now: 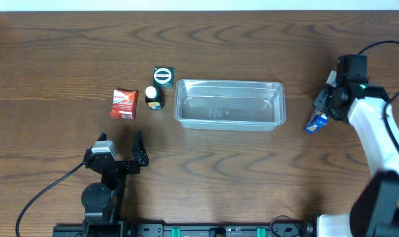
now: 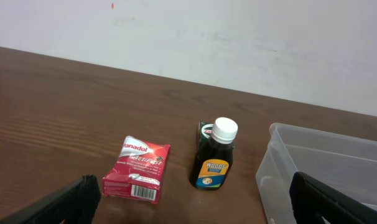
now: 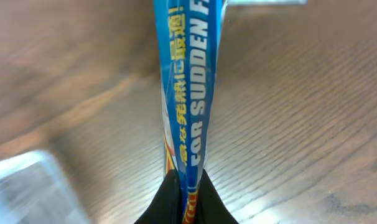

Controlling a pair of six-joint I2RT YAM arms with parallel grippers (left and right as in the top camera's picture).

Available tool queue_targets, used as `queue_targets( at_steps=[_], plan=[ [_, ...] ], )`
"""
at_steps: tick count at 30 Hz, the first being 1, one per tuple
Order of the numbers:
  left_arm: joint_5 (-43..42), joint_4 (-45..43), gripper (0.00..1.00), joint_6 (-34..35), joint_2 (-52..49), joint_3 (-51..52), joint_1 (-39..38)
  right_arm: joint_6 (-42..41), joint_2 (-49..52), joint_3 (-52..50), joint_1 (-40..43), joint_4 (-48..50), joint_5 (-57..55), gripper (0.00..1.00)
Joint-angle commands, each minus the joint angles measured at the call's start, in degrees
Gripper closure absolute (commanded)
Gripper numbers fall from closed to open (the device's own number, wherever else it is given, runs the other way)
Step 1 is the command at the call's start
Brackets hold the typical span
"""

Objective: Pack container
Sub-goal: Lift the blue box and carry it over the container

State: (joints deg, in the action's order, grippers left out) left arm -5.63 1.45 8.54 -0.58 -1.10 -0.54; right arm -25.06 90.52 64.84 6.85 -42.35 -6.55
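while the right gripper (image 1: 322, 110) clamps a blue carton (image 1: 315, 123) just right of the container (image 1: 229, 83), the left gripper (image 1: 120, 150) rests wide open at near left

red pack (image 2: 137, 169) laid flat on counter (image 2: 64, 99) | white-capped dark bottle (image 2: 215, 155) stood upright just right of it, nearer the far edge | clear container (image 2: 282, 163) seen at right, apart from bottle | left pincer (image 2: 193, 198) held spread wide

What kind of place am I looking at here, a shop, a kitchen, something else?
Probably a robot test bench in a lab or office: a plain white wall, a wood-grain table with a robot arm on each side, and a red medicine packet and small bottle staged beside a clear container.
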Motion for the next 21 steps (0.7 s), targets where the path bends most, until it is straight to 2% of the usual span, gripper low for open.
queue_targets(
  at_steps=[1,5,9,14,21],
  plan=[
    [-1.0,2.1,0.02,-1.0,0.3,0.9,0.3,5.4,-8.3,3.8,0.3,-0.9,5.9,0.98],
    [-1.0,2.1,0.02,-1.0,0.3,0.9,0.3,10.1,-16.2,5.8,0.2,-2.5,16.0,0.98],
    [-1.0,2.1,0.02,-1.0,0.3,0.9,0.3,10.0,-22.8,5.9,-0.9,-3.0,24.4,0.98],
    [-1.0,2.1,0.02,-1.0,0.3,0.9,0.3,4.7,-26.4,5.9,-6.2,-3.1,25.2,0.98],
    [-1.0,2.1,0.02,-1.0,0.3,0.9,0.3,4.0,-25.5,5.9,-17.9,-0.7,21.9,0.99]
  ],
)
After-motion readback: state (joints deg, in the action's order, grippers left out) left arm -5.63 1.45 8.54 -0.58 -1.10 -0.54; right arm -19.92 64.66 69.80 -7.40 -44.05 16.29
